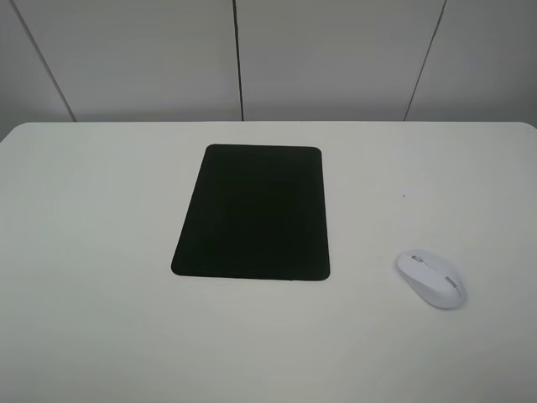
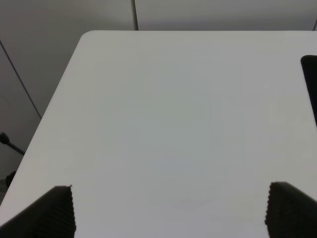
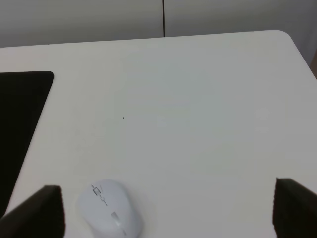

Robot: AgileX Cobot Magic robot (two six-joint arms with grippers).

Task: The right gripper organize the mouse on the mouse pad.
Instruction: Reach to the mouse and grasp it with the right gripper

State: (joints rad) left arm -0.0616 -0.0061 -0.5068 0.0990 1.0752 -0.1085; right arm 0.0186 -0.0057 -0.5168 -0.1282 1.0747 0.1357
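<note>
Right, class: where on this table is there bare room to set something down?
Bare table lies left of the mouse pad, along the near edge, and between pad and mouse. The pad's top is bare too. Nowhere is crowded; only the mouse sits near right.

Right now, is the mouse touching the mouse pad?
Apart. The exterior high view shows a strip of bare table between the mouse and the mouse pad.
</note>
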